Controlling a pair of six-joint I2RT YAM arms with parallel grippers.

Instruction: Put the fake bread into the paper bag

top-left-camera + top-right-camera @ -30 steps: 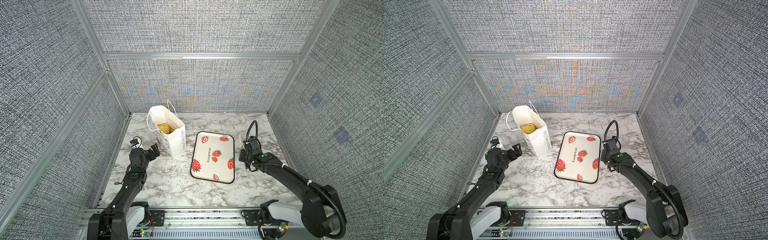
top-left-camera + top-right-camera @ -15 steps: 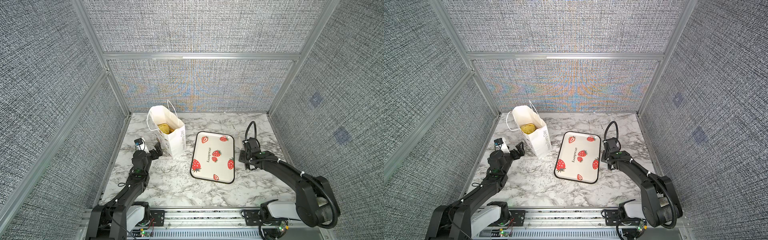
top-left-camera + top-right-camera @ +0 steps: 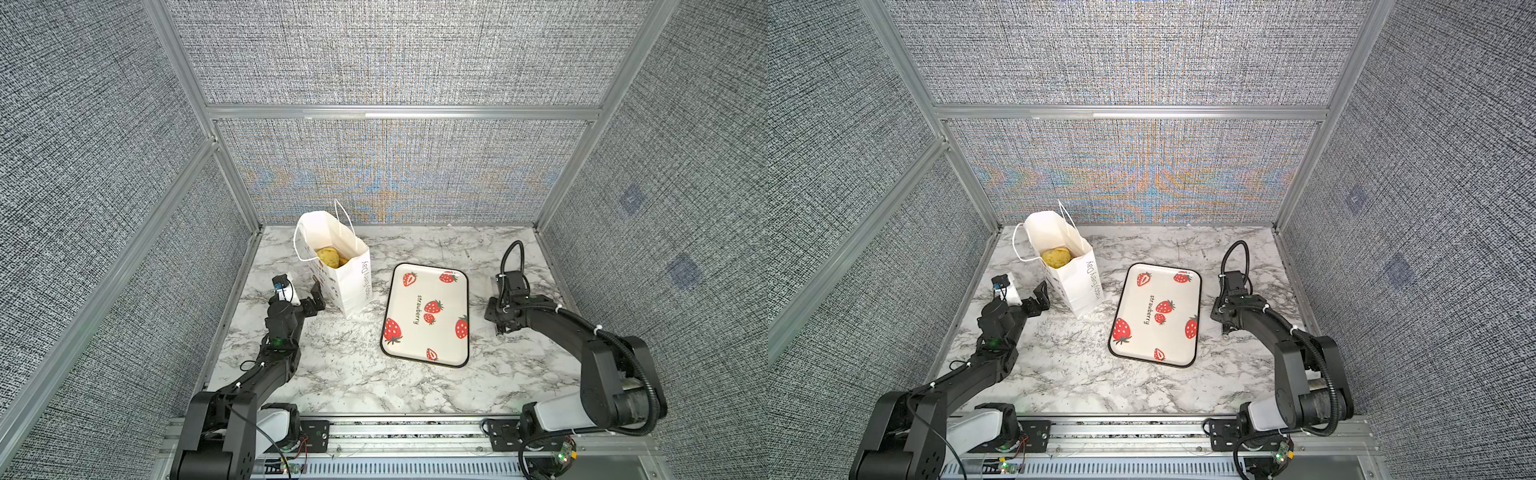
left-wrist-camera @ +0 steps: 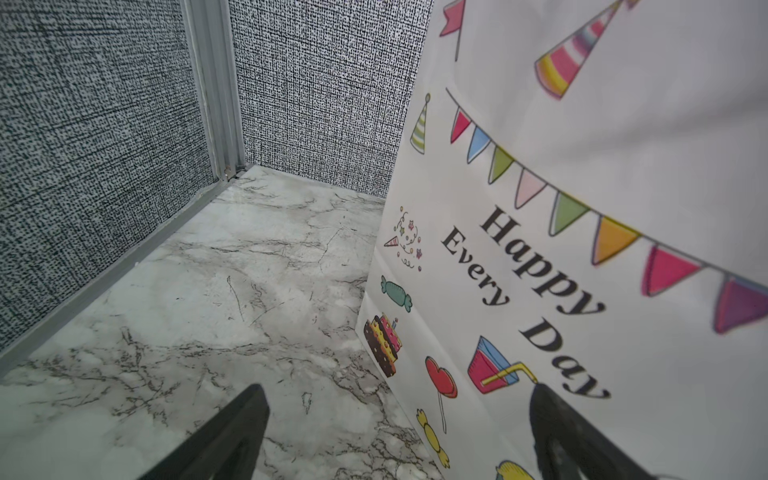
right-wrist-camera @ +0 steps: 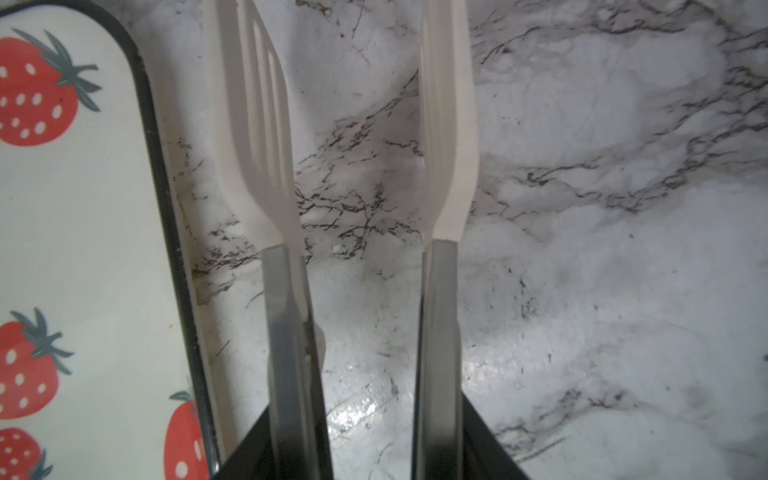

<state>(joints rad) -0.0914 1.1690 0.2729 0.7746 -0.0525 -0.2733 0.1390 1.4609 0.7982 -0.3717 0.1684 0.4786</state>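
While in paper bag point(image 3: 351, 286), bread point(image 3: 328, 255) outside jaws

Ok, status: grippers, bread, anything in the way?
Left gripper open beside paper bag. Right gripper shut on tongs beside tray. Bread inside bag, tray bare. Nothing in the way.

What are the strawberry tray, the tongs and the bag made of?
The tray: probably plastic or enamelled metal; smooth, slightly glossy, dark rim. The tongs: matte white plastic-looking slotted tips on smooth grey arms, likely metal. The paper bag: matte white paper, creased, printed.
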